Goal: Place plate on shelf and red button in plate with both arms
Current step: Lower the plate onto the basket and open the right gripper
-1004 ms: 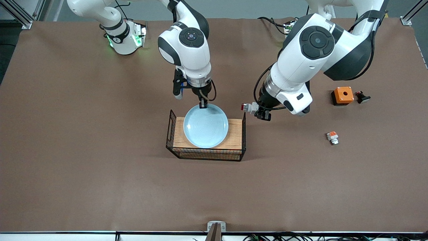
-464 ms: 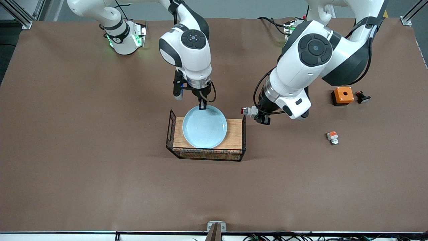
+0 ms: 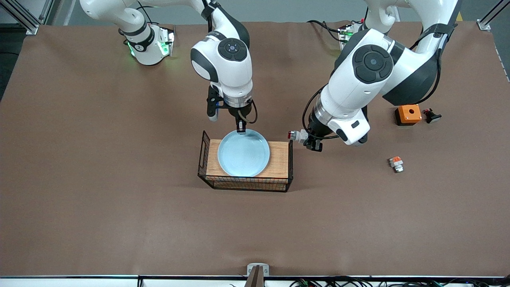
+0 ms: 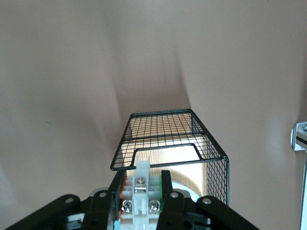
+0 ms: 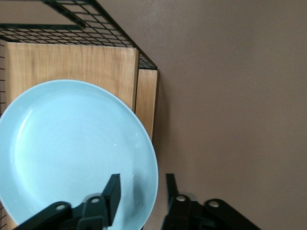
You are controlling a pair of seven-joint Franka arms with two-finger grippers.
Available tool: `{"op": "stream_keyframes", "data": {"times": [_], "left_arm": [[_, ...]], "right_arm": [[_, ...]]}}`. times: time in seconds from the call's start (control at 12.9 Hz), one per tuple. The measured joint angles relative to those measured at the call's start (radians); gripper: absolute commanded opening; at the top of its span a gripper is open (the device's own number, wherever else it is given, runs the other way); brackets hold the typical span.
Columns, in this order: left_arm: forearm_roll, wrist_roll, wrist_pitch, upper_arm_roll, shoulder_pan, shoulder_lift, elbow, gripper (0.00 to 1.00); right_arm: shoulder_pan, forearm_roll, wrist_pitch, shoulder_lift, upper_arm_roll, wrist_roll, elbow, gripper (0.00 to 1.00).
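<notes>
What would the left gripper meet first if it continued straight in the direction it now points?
Probably the black wire basket: the left gripper, shut on the white-and-grey red-capped button, points at its near end wall, though depth is unclear.

Bright, even overhead light fills every view, sharp and without glare. Soft shadows fall on the brown table point(image 3: 119, 199) beneath both arms and beside the wire basket point(image 3: 289, 159).

Plate point(image 3: 243, 153) showing pale blue, plain. Rack point(image 3: 206, 151) showing black wire grid over a light wood-grain base. Red button point(image 3: 294, 135) showing white-grey with red cap. Desk point(image 3: 99, 199) showing flat brown. Box point(image 3: 407, 114) showing orange on black; small part point(image 3: 396, 163) showing white with an orange-red block.
</notes>
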Motion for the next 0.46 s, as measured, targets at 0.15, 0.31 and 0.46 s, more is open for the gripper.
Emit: {"op": "stream_keyframes", "data": {"times": [0.15,0.31,0.46], "left_arm": [[0.0,-0.002,0.0,-0.001,-0.003,0.0,0.002,0.26],[0.0,-0.035,0.0,-0.002,-0.017,0.0,0.004,0.27],[0.0,-0.097,0.001,-0.002,-0.043,0.0,0.005,0.28]], "right_arm": [[-0.001,0.0,-0.009,0.0,-0.005,0.0,0.035,1.0],[-0.015,0.007,-0.075,-0.001,-0.009,-0.007,0.104,1.0],[-0.046,0.073,-0.156,-0.003,-0.011,-0.094,0.191,1.0]]}}
